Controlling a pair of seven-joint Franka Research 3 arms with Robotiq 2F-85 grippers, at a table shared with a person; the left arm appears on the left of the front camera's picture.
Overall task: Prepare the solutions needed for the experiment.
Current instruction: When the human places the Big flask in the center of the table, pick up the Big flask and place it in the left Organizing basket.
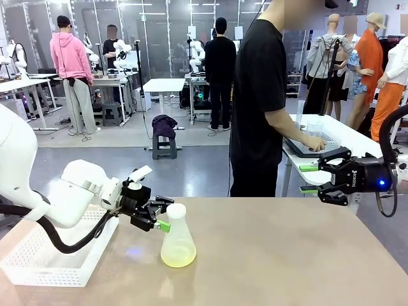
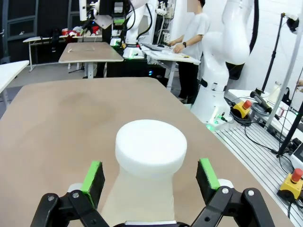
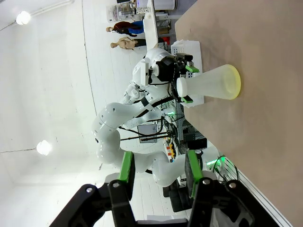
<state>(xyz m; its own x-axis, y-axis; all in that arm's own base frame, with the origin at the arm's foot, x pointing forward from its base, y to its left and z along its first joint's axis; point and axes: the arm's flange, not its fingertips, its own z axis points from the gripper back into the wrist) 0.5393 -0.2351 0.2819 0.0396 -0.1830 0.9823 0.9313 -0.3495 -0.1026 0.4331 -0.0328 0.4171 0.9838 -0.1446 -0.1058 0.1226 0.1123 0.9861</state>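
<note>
Flask [image 1: 178, 236]: frosted and conical, upright on the brown table [image 1: 287, 255], left of centre near the robot's edge.
Solutions [image 1: 178, 255]: a shallow pale yellow layer in the flask's base.
Left gripper [image 1: 160, 217]: jaws wide open, one either side of the flask's white neck, pads apart from it.
Right gripper [image 1: 309, 178]: off the table's far right edge, half-closed, nothing between its pads.
White tray [image 1: 44, 258]: near-left corner.
Progress: early; flask not yet gripped, pouring or mixing apparently still ahead.

I see a white perforated basket [image 1: 44, 261] on the brown table [image 1: 287, 255], just behind and below the left claw; person in black tee [image 1: 258, 95] stands beyond, nr right claw.
</note>
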